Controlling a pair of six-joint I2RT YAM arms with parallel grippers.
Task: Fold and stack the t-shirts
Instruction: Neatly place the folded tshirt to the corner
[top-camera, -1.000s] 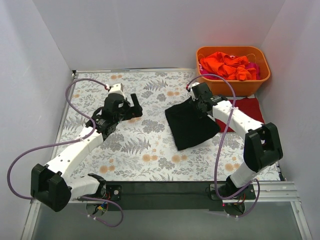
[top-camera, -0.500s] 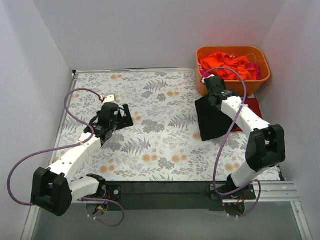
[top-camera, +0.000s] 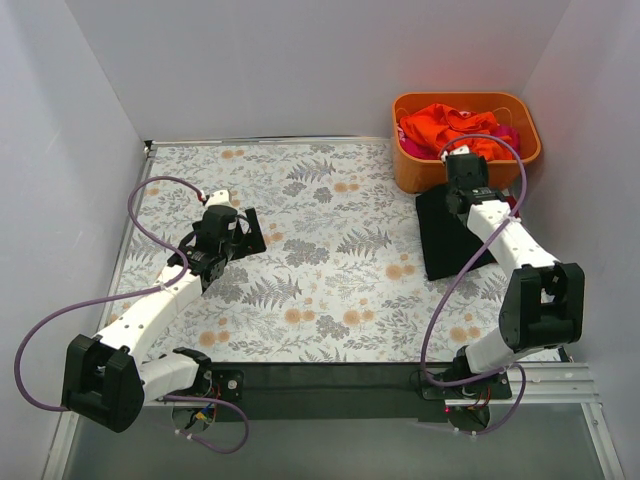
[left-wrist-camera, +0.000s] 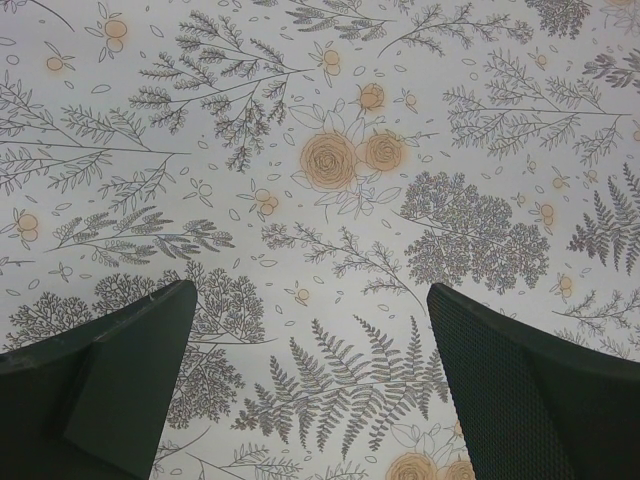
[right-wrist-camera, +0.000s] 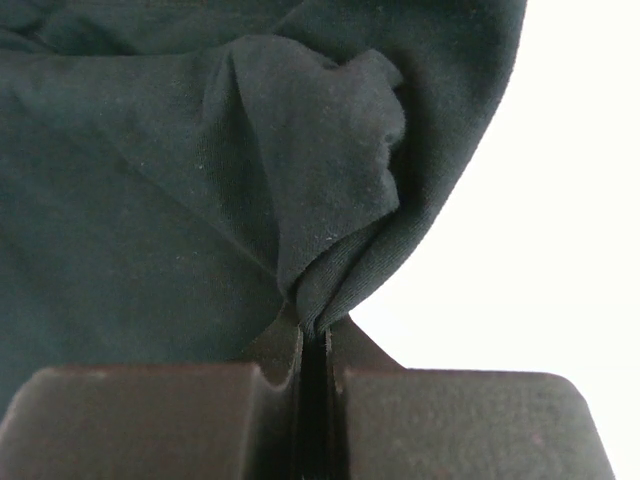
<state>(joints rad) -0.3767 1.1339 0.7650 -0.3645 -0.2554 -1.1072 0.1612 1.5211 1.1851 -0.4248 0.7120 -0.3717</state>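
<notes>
My right gripper (top-camera: 462, 186) is shut on a fold of the black t-shirt (top-camera: 446, 238), which hangs folded from it down to the tablecloth at the right, just in front of the tub. In the right wrist view the jaws (right-wrist-camera: 314, 335) pinch a bunched edge of the black t-shirt (right-wrist-camera: 150, 200). The dark red t-shirt is almost wholly hidden under the black one and the arm. Bright orange t-shirts (top-camera: 445, 125) and a pink one (top-camera: 508, 136) lie heaped in the tub. My left gripper (top-camera: 245, 232) is open and empty over the tablecloth at the left (left-wrist-camera: 310, 370).
The rigid orange tub (top-camera: 415, 172) stands at the back right, right behind my right gripper. The floral tablecloth (top-camera: 320, 270) covers the table. White walls close in the left, back and right sides.
My right gripper has carried the black t-shirt rightward and back, from the table's middle to beside the tub. My left arm drew back slightly a second ago, then stayed still.
</notes>
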